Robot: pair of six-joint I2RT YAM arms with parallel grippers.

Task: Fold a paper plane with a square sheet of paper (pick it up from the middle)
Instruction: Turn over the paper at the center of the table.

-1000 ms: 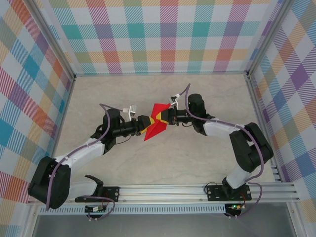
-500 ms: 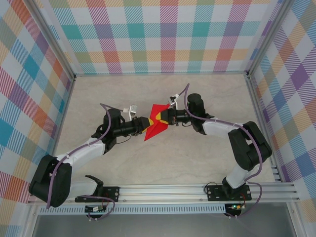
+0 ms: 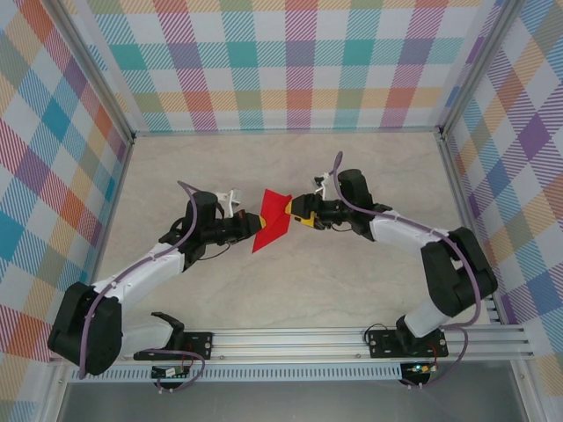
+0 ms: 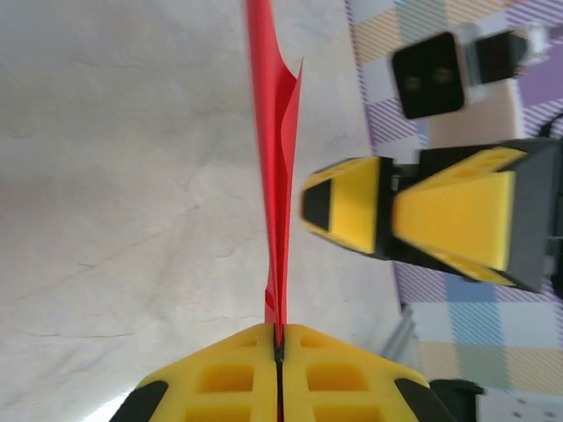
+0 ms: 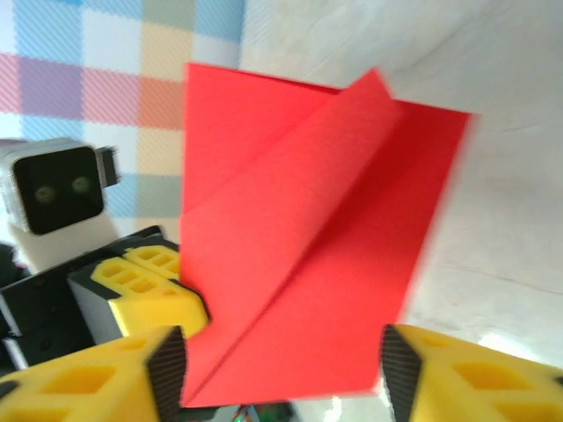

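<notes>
The red sheet of paper [image 3: 271, 220], folded flat with diagonal creases, is held off the table between the two arms. My left gripper [image 3: 252, 228] is shut on its left edge. In the left wrist view the paper [image 4: 274, 167] stands edge-on out of the closed yellow jaws of the left gripper [image 4: 279, 334]. My right gripper [image 3: 296, 211] is open just to the right of the paper and apart from it. In the right wrist view the paper [image 5: 308, 237] hangs beyond the spread right gripper [image 5: 281, 374], with the left gripper's yellow finger [image 5: 149, 286] clamped at its lower left.
The pale tabletop [image 3: 290, 290] lies under the paper. Checked walls [image 3: 290, 61] close in the back and both sides. An aluminium rail [image 3: 352, 338] with the arm bases runs along the near edge.
The left gripper has closed on the paper. The right gripper has opened, let go of the paper and drawn back a little to the right. The paper now tilts more upright.
</notes>
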